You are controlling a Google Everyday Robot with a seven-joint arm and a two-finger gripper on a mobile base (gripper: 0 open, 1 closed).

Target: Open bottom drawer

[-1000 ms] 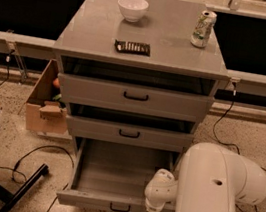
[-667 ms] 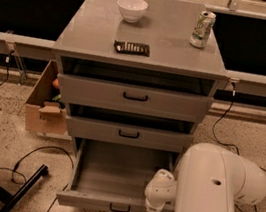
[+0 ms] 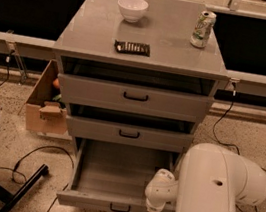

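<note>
bottom drawer (image 3: 111, 176): pulled out, you can see inside
gripper (image 3: 156, 202): at its right front corner; grasp state, can't tell

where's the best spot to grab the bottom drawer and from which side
Grip the black bar handle centred on the bottom drawer's front panel, coming from the front. The bar is horizontal and seems to stand off the panel, so closing over it from above and below should hold. The gripper sits at the drawer's front corner, right of the handle.
</note>
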